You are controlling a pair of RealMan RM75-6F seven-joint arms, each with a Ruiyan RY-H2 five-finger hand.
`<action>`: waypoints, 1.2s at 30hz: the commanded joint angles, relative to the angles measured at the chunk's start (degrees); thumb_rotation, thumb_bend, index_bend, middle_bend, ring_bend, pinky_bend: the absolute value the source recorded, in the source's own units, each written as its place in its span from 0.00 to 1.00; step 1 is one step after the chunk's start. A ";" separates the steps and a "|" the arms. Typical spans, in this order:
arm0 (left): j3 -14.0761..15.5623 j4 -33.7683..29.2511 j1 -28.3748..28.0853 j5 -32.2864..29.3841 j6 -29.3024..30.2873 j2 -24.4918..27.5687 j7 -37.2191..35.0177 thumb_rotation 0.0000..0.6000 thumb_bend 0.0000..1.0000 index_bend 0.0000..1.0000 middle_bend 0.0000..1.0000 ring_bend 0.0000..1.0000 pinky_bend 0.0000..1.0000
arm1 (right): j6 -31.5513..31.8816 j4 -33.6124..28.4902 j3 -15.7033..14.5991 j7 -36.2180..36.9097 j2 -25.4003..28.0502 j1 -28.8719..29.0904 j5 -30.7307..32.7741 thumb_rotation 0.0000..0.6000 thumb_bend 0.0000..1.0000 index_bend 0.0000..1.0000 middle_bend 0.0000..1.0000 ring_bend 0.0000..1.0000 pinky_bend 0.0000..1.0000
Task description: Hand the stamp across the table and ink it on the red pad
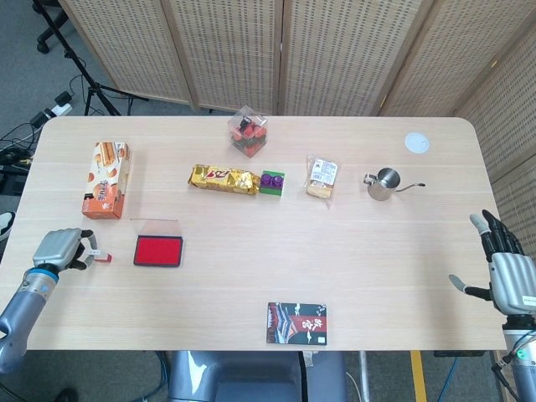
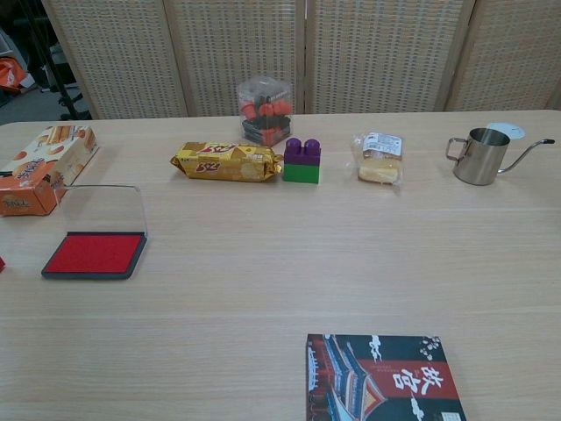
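The left robot hand [image 1: 57,249] sits at the tabletop's [image 1: 377,268] 8 o'clock edge, fingers curled around the small stamp [image 1: 101,255]. The red ink pad [image 1: 158,251], lid open, lies just beside it at 3 o'clock. The right robot hand [image 1: 505,268], at 4 o'clock, holds nothing, fingers spread.

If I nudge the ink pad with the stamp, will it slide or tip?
The ink pad is low and flat, so tipping seems unlikely. It looks light on smooth wood, so it may slide. Its clear lid stands open and could flex if bumped.
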 commanded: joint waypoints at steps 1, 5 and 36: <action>0.02 -0.12 -0.03 -0.27 0.11 -0.05 0.54 1.00 0.34 0.55 1.00 1.00 0.93 | 0.10 0.01 0.04 0.10 0.02 -0.05 -0.01 1.00 0.00 0.00 0.00 0.00 0.11; -0.06 -0.37 0.00 -0.45 0.56 0.04 1.15 1.00 0.33 0.54 1.00 1.00 0.93 | 0.19 -0.14 0.17 0.13 0.04 -0.09 0.17 1.00 0.00 0.00 0.00 0.00 0.11; -4.59 -7.02 11.18 18.20 32.44 6.09 -16.47 1.00 0.00 0.15 0.00 0.11 0.29 | 2.06 -1.47 -0.18 -0.40 0.51 -0.87 -1.45 1.00 0.00 0.00 0.00 0.00 0.09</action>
